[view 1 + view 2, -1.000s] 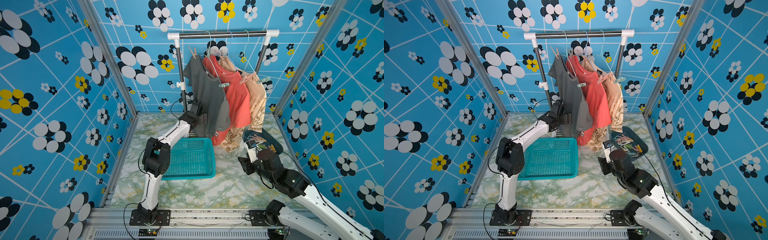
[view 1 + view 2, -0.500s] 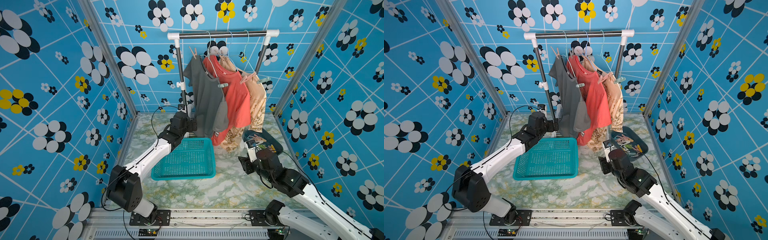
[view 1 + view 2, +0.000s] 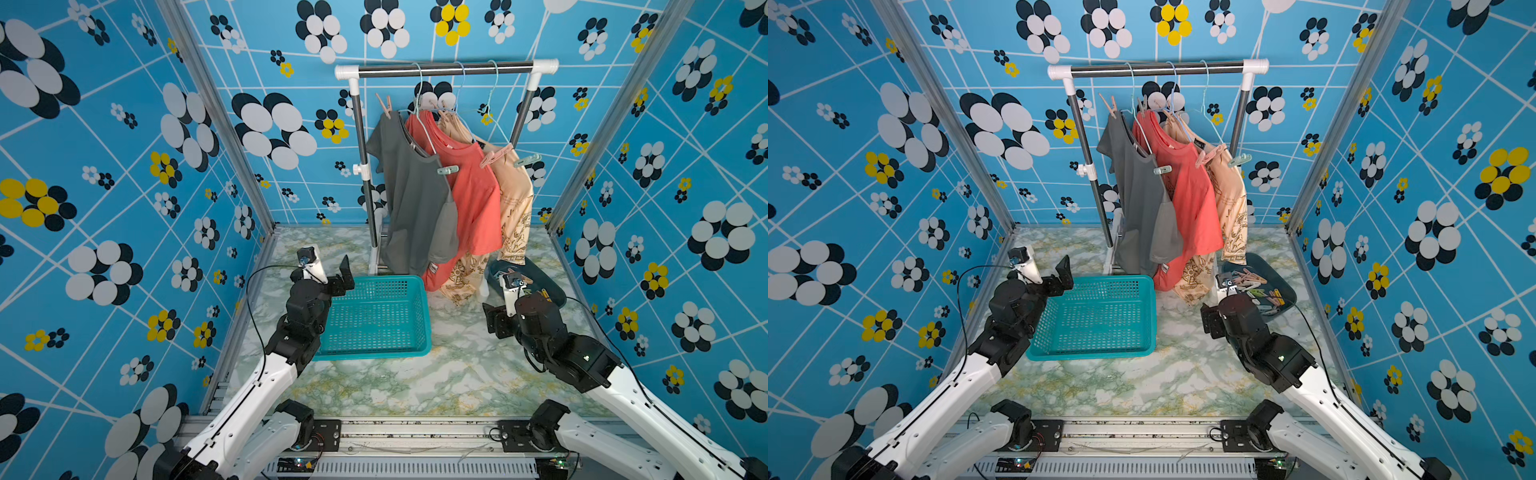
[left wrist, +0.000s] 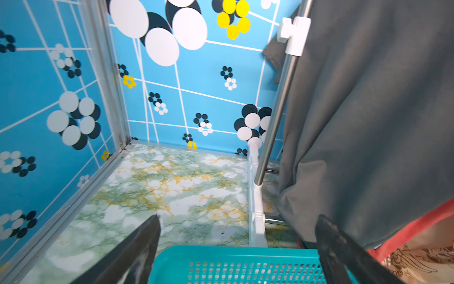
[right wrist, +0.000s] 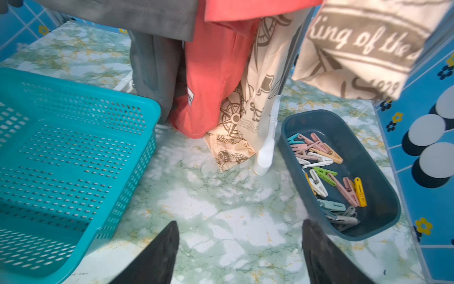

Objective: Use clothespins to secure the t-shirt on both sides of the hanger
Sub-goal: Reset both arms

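Three t-shirts hang on thin wire hangers from a rail: grey, coral, beige. A beige clothespin and a mint one grip the grey shirt's two shoulders. A pink pin and a mint pin sit on the shirts behind. Several loose clothespins lie in a dark blue tray. My left gripper is open and empty at the basket's far left corner, left of the grey hem. My right gripper is open and empty over the marble floor, beside the tray.
A teal mesh basket stands empty between the arms. The dark blue tray sits at the right, by the rack's white foot. The rack's left pole rises behind the basket. Patterned blue walls close in on three sides.
My left arm has pulled back and up from the grey shirt to the basket's far left corner. My right gripper has opened wider in place.
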